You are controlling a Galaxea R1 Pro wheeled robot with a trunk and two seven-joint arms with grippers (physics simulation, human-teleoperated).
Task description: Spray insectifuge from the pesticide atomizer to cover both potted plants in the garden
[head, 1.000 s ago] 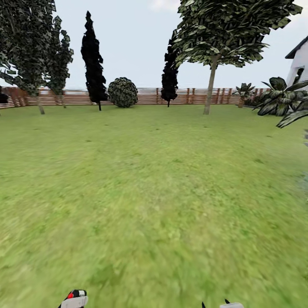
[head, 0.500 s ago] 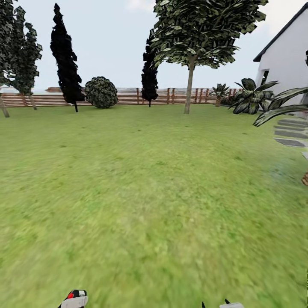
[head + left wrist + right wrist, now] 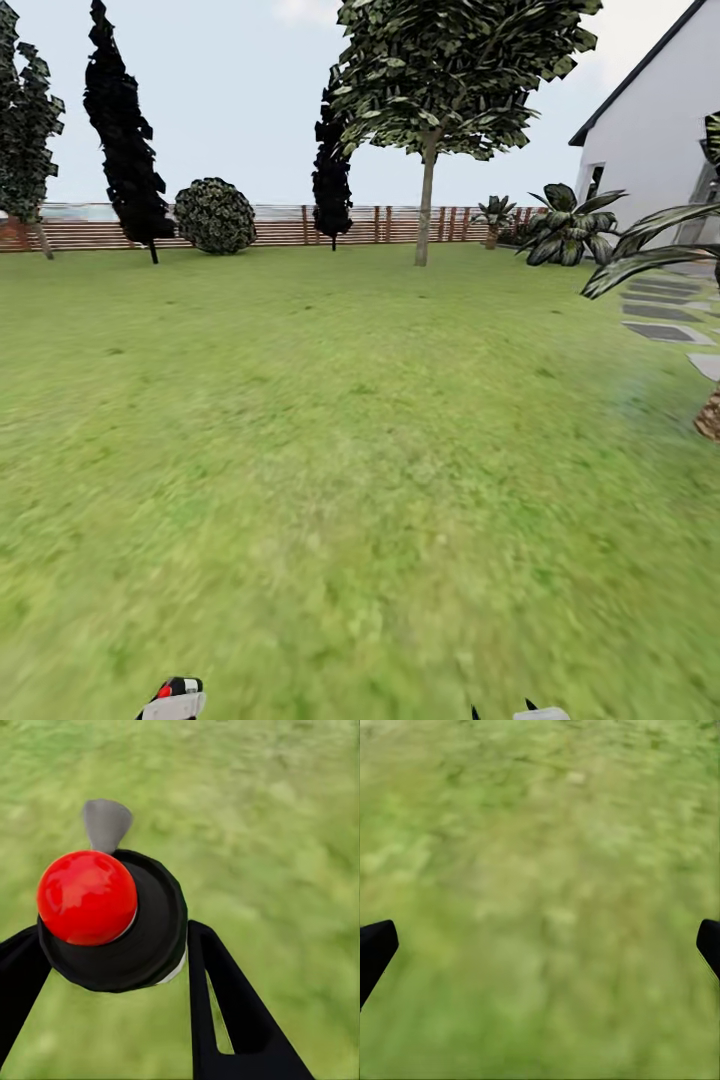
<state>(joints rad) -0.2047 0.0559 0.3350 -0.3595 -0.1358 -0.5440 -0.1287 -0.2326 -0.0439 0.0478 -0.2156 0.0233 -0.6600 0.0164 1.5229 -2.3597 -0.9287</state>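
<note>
Green lawn stretches to a slatted fence, stepping stones at its right edge. Left gripper clamps the pesticide atomizer; right gripper fingers spread apart.

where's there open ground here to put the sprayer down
Bare lawn runs from the grippers out to the fence and tree line. Crowded at the far right: broad-leaved shrubs, stepping stones and the white house. The left gripper holds the pesticide atomizer.
</note>
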